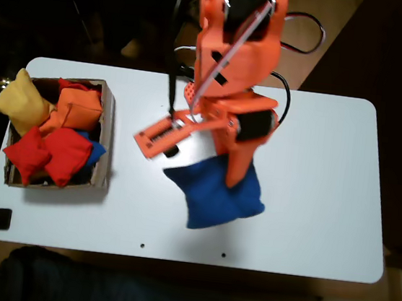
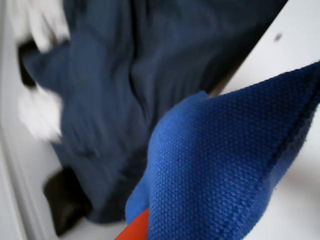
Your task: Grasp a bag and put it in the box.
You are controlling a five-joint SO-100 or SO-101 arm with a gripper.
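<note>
Blue beanbag (image 2: 225,165): in the wrist view we see its coarse royal-blue weave up close, one seamed point reaching to the upper right, an orange finger (image 2: 135,231) tip pressed against its lower edge.
Gripper (image 1: 235,178): in the fixed view we see the orange claw clamped on the blue beanbag (image 1: 214,192), holding it up off the table.
Bag's place: we find it above the middle of the white table (image 1: 325,208), well apart from the box.
Dark blue cloth (image 2: 115,90): we see it blurred beyond the table edge in the wrist view.
Cardboard box (image 1: 104,143): we see it at the table's left end in the fixed view, holding red beanbags (image 1: 49,153), an orange beanbag (image 1: 77,109) and a sliver of blue.
Yellow beanbag (image 1: 22,103): we see it draped over the box's upper-left corner.
</note>
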